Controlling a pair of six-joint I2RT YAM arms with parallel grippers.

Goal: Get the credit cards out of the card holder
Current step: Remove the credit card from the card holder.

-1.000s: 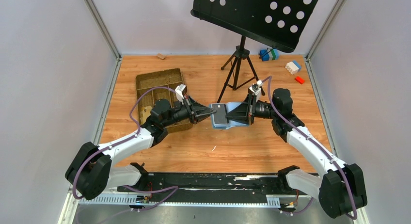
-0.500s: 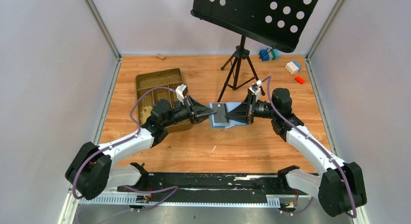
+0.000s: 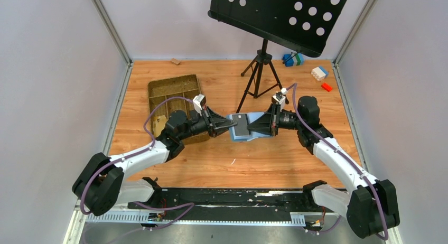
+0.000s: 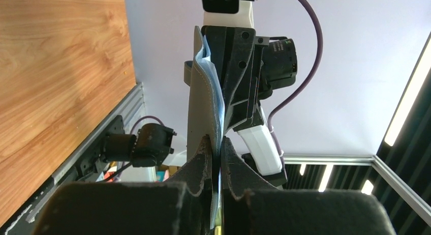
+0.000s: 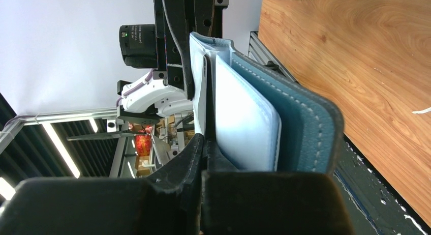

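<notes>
Both pairs of jaws are pressed nearly together. The left gripper (image 3: 233, 125) pinches a thin pale-blue layer at the left edge of the holder (image 3: 260, 117), and the right gripper (image 3: 249, 129) is clamped on a thin inner flap at its right side. The two grippers face each other tip to tip, with the holder stretched between them

The table (image 3: 211, 159) is bare wood. A black stand (image 3: 280, 14) with a perforated desk rises on a tripod near the far edge, just behind the grippers. A brown tray (image 3: 174, 88) with compartments lies toward the far left corner, its near end under the left arm

The holder sits open over the middle of the table – blue outside, paler blue within. A dark grey card (image 3: 241, 125) lies on its upper face, at the left end where the left tips meet it. I cannot tell whether the card itself is in that pinch

Small blocks (image 3: 319, 73) are scattered by the far right corner
</notes>
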